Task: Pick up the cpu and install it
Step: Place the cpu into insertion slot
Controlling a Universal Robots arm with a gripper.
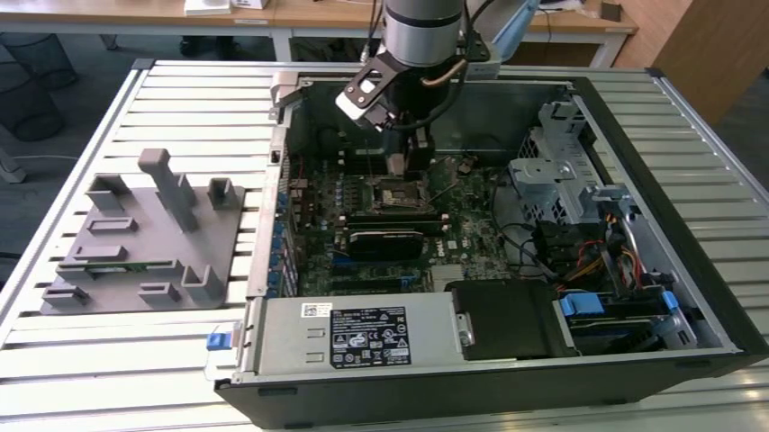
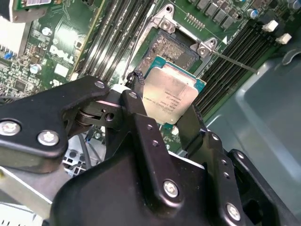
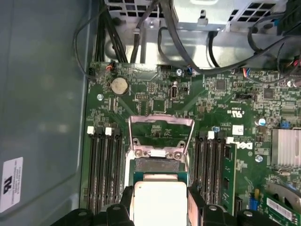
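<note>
Slatted metal is forming the counter, which is carrying an open computer case toward the exterior view's right edge, with the arm reaching down into it. Its hand is pinching the cpu by two opposite edges. It is holding the chip low over the board, right by the open socket and not yet seated in it. The load plate is standing raised on one side of the socket, and memory slots are crowding in on two other sides.

The main risk seems to be misalignment. If the chip is going down skewed or offset, a corner could be landing on the socket's contacts and bending them. With only two thin edges gripped, it could also be slipping or tipping. The black fingers are hiding part of the chip's outline, which is making its alignment hard to judge.

Room is tight close in, with the raised plate and the slots leaving little sideways margin. Farther out, the case wall and a run of cables are bounding the board. Upward the case is lying open, giving the arm free travel, and the grey fixture is sitting well apart near the counter's opposite edge.
</note>
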